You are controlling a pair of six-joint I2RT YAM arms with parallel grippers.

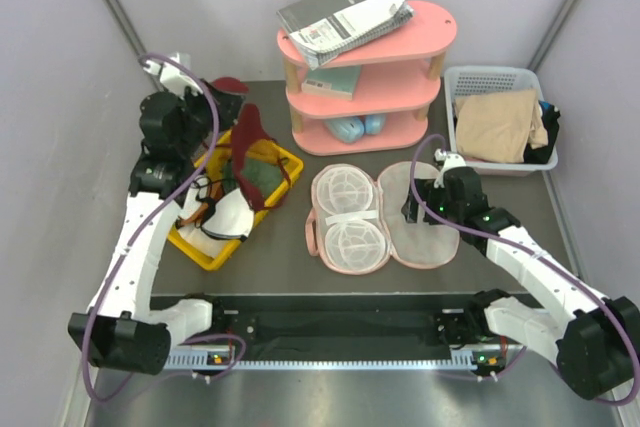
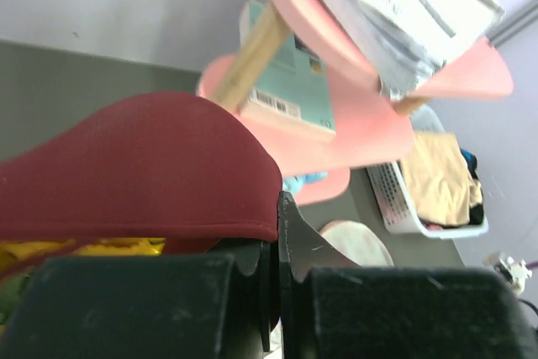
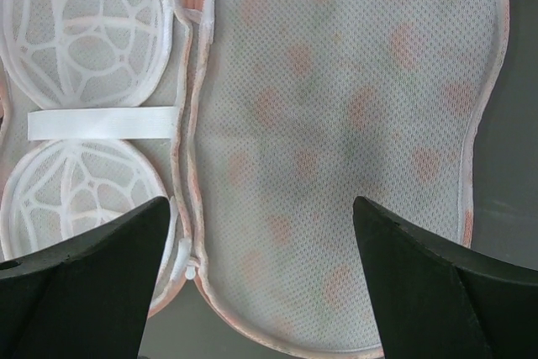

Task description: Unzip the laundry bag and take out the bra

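The laundry bag (image 1: 385, 219) lies unzipped and spread flat at the middle of the table (image 1: 290, 272): one bag in two halves, with two white mesh cups (image 1: 347, 190) in the half nearer the yellow bin (image 1: 292, 163). My right gripper (image 3: 261, 203) hangs over the other half, jaws wide, holding nothing. My left gripper (image 2: 276, 208) is clamped on the one maroon bra (image 2: 143, 166), lifted over the bin at the table's left edge. Removal looks nearly done. Next, I judge, comes lowering and letting go.

Left claw (image 2: 277, 216) raised, pinched shut; right claw (image 3: 261, 208) low, facing down, jaws wide apart.
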